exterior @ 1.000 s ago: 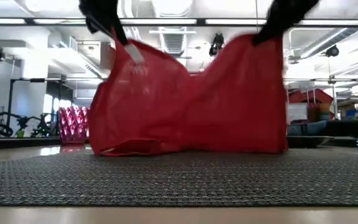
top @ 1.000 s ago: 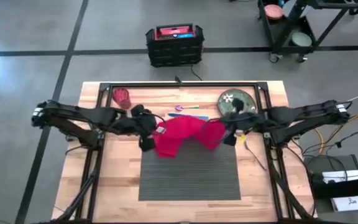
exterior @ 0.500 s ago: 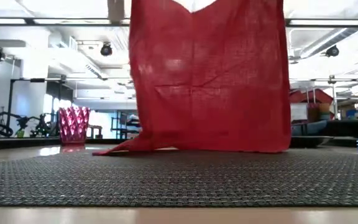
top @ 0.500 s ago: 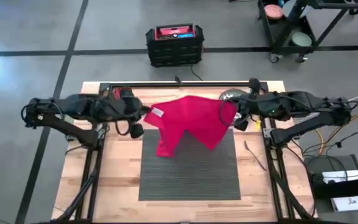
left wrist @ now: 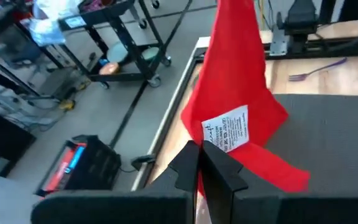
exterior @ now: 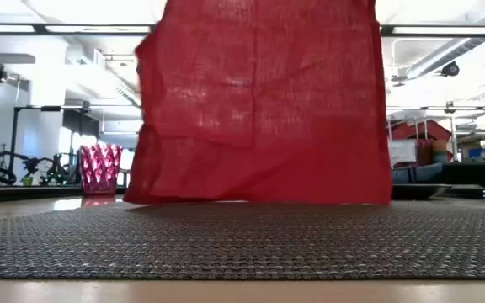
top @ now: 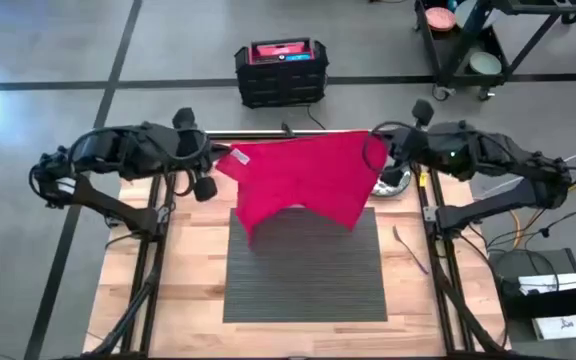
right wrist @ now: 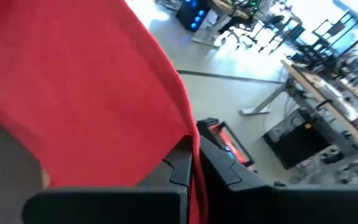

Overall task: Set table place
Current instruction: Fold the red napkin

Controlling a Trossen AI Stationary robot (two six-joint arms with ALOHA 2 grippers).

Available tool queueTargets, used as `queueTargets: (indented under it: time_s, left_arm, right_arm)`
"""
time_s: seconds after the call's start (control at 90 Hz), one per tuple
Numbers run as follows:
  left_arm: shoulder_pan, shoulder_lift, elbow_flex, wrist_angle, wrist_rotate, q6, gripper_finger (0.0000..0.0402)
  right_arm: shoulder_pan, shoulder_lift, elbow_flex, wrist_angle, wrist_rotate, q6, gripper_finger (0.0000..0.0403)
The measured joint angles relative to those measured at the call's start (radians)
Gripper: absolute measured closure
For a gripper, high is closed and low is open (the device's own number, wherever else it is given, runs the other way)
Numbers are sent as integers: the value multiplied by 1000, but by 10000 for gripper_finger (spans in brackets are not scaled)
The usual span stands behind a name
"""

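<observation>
Two grippers hold the red cloth napkin (top: 306, 178) by its top corners: the left gripper (left wrist: 199, 163) is pinched tight on the corner with the white care label (left wrist: 227, 129), the right gripper (right wrist: 193, 163) clamped on the opposite corner. A second ago we saw the cloth bunched and low over the far edge of the large dark grey ribbed placemat (top: 308, 270); since then both arms have pulled apart and back, and the napkin now hangs as a flat, nearly square sheet above the placemat's far edge. In the low view its hem (exterior: 259, 199) appears to hang just at the weave; we cannot tell whether it touches. We judge the cloth is now spread and ready for laying or folding, not yet set down. The placemat lies square on the light wooden tabletop (top: 188, 270), its near part bare. Beyond the placemat's far left corner stands a faceted pink tumbler (exterior: 101, 168); a purple fork (left wrist: 316, 67) lies beyond the right edge. Behind the table sit a black crate (top: 281, 72) on the grey floor and a wheeled cart (top: 465, 45).
</observation>
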Motion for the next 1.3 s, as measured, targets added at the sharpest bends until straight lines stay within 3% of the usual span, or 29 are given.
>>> queueTargets:
  time_s: [0.456,0.611,0.711,0.867,1.011,1.3]
  left_arm:
    - [198,-3,6,53,39,206,401]
    - [206,-4,49,65,65,219,401]
    - [203,-5,59,17,92,184,401]
    - [134,-1,41,-80,109,67,401]
    - [-7,2,-17,-81,108,-39,401]
    - [-298,69,-42,-107,7,-284,401]
  right_arm:
    - [-150,11,37,147,-3,-251,403]
    - [-154,10,72,153,-8,-248,403]
    - [-141,5,73,70,-17,-197,403]
    - [-79,4,72,-118,-85,-5,403]
    - [42,3,71,-274,-96,163,403]
    - [285,3,71,-363,-73,449,403]
